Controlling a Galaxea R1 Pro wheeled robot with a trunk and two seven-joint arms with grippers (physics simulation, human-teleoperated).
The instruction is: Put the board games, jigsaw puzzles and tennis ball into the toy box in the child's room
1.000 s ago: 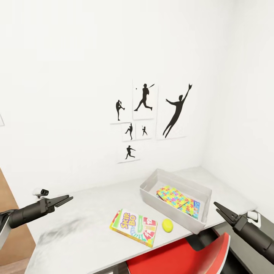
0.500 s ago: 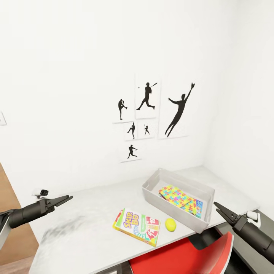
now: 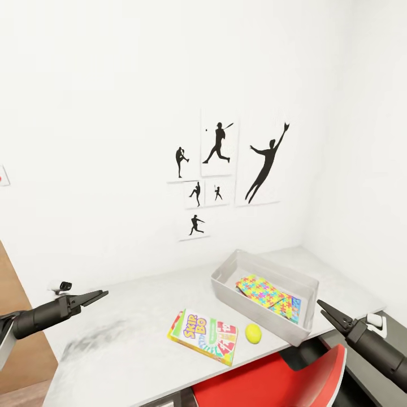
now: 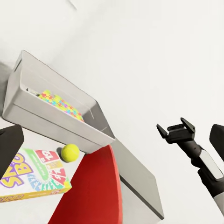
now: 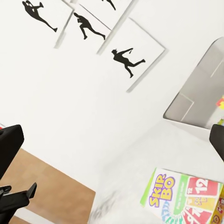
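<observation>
Both tools, left (image 3: 100, 294) and right (image 3: 322, 306), open, empty; board game (image 3: 204, 336) lies flat, long axis toward tennis ball (image 3: 252, 333).

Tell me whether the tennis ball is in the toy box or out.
Out. The tennis ball sits on the table, between the Skip-Bo box and the toy box.

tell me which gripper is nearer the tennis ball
Right. The right gripper hangs just past the toy box corner, a short way from the tennis ball; the left gripper is far across the table.
</observation>
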